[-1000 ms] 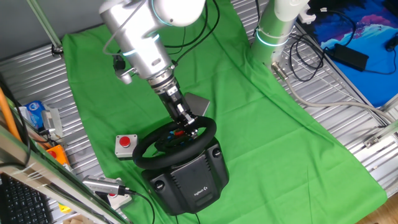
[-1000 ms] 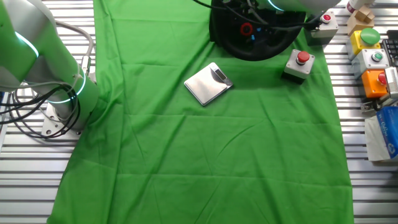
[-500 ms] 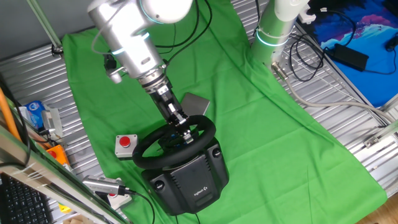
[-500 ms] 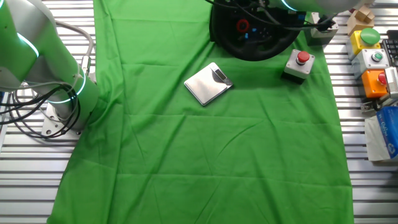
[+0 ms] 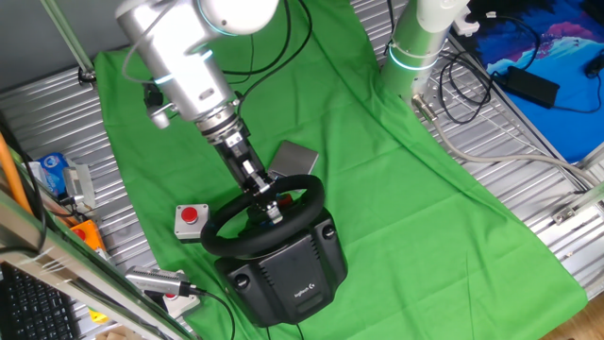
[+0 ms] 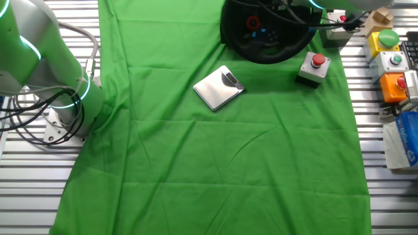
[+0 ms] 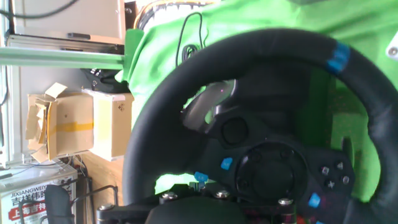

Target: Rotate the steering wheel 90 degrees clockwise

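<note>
The black steering wheel [image 5: 226,236] sits tilted on its bulky black base [image 5: 288,274] at the front of the green cloth. It also shows at the top edge of the other fixed view [image 6: 261,53]. In the hand view its thick rim [image 7: 161,112] fills the frame, with a blue stripe at upper right and small blue buttons on the hub. My gripper [image 5: 267,205] reaches down inside the far part of the wheel and looks shut on it. Its fingertips are hidden in dark shadow at the bottom of the hand view.
A small grey box with a red button [image 5: 191,219] stands left of the wheel and shows beside it in the other fixed view [image 6: 315,67]. A flat silver device [image 6: 219,87] lies on the cloth behind the wheel. Several button boxes [image 6: 392,62] line the table side. A second arm's base [image 5: 415,47] stands at the back.
My arm and gripper have swung left and a little toward the wheel's base. The wheel's hub buttons have shifted with it, so the wheel has turned.
</note>
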Controlling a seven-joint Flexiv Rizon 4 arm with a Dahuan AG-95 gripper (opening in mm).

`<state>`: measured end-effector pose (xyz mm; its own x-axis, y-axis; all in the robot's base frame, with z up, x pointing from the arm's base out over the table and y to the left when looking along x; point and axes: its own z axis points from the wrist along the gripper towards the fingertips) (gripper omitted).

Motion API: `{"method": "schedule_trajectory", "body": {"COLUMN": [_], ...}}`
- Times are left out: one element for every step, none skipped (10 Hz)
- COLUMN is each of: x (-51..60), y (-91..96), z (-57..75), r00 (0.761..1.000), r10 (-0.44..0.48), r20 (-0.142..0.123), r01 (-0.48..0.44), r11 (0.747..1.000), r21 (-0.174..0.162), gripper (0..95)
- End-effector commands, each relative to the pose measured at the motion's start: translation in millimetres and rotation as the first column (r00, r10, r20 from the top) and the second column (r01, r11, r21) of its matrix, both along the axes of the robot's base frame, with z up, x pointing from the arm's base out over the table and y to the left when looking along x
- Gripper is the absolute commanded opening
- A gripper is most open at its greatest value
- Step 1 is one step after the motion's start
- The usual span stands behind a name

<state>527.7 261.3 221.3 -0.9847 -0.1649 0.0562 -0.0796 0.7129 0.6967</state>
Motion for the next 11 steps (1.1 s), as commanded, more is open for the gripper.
{"method": "schedule_trajectory", "body": {"x": [5.8, 9.8, 12.0, 16.7, 17.8, 18.2, 18.2, 17.7, 16.6, 14.8, 11.5], "y": [0.1, -0.2, -0.4, -1.1, -1.6, -2.0, -2.2, -2.7, -3.8, -5.3, -8.5], "z": [1.6, 2.6, 3.0, 2.8, 2.1, 1.4, 1.3, 1.7, 2.8, 4.3, 7.1], "r00": [1.000, 1.000, 1.000, 1.000, 1.000, 1.000, 1.000, 1.000, 1.000, 1.000, 1.000], "r10": [0.000, 0.000, 0.000, 0.002, 0.005, 0.011, 0.012, 0.014, 0.015, 0.017, 0.018], "r20": [-0.001, 0.000, 0.000, 0.004, 0.008, 0.012, 0.010, 0.008, 0.008, 0.005, 0.003], "r01": [0.000, 0.000, 0.000, -0.002, -0.005, -0.011, -0.012, -0.014, -0.015, -0.017, -0.018], "r11": [1.000, 1.000, 1.000, 1.000, 1.000, 1.000, 1.000, 1.000, 1.000, 1.000, 1.000], "r21": [-0.002, -0.001, -0.001, -0.001, 0.000, -0.002, -0.003, -0.004, -0.007, -0.009, -0.008], "gripper": [0.0, 0.0, 0.0, 0.0, 0.0, 0.0, 0.0, 0.0, 0.0, 0.0, 0.0]}}
